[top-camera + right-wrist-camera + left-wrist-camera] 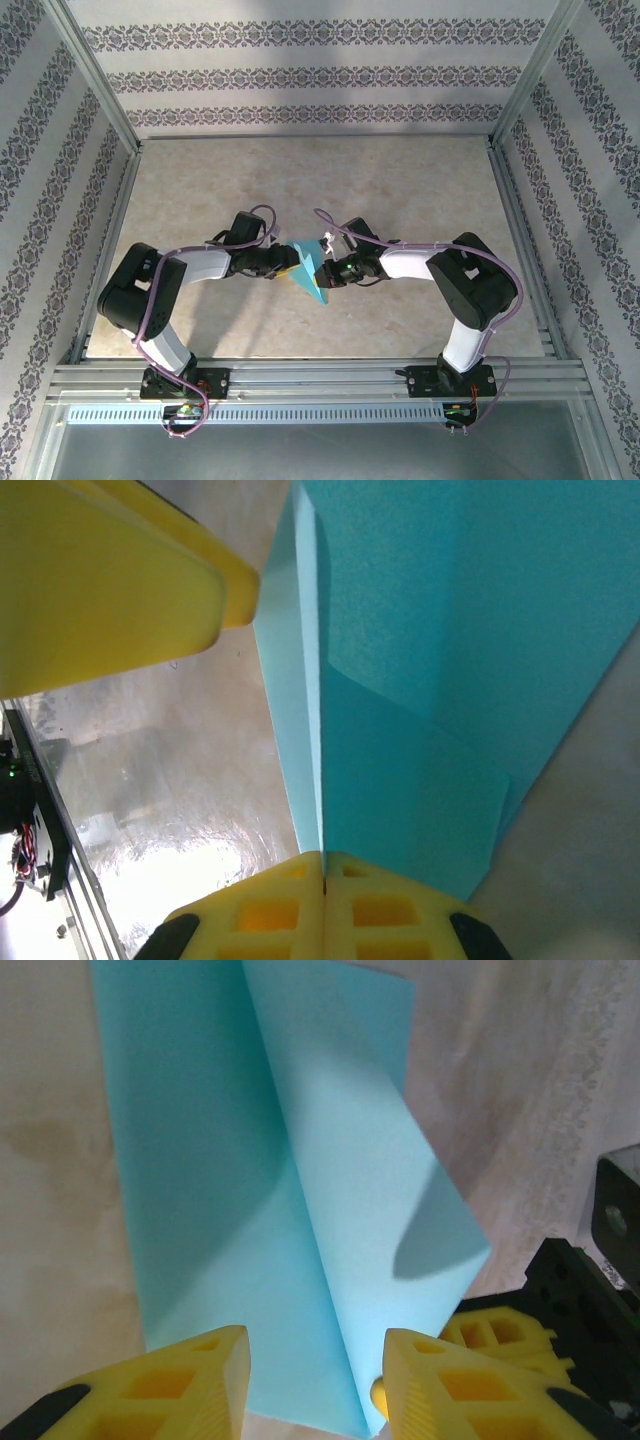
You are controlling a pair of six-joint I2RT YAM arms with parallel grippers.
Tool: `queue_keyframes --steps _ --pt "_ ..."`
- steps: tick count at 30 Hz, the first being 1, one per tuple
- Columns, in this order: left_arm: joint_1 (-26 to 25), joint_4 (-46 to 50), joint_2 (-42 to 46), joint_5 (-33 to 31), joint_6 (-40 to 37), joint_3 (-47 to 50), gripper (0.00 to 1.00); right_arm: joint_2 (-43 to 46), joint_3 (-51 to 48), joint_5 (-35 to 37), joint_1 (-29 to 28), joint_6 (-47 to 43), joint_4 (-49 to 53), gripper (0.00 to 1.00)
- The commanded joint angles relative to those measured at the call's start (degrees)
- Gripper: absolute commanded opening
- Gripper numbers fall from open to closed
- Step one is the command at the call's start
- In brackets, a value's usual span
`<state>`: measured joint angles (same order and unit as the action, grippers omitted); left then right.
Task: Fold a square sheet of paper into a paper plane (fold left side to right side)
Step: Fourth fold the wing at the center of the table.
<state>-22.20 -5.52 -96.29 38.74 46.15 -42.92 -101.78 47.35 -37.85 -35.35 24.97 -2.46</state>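
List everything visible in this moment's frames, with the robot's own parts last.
folded sheet of paper: one, cyan-blue, mid-table between the two pincers, creased lengthwise
table: one, beige marbled, under everything
walls: three, white with grey patterned bands, at the back and both sides
frame rails: several, silver metal, along the table's edges and near side
left arm: one, white and black with a purple cable, near left
right arm: one, same colours, near right
left pincer: one, yellow fingers apart, paper across the gap
right pincer: one, yellow fingers shut on the paper's crease
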Motion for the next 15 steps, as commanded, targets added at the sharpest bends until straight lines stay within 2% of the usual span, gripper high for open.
queue_keyframes --steps 1,15 --pt "-1.13 -2.73 -1.54 -1.12 1.22 -2.22 0.41 -0.88 -0.84 -1.35 0.52 0.39 -1.39 0.0" --pt "-2.67 -2.1 -6.14 -2.24 0.66 -5.92 0.41 -1.41 -1.2 -1.79 0.65 0.82 -2.11 0.0"
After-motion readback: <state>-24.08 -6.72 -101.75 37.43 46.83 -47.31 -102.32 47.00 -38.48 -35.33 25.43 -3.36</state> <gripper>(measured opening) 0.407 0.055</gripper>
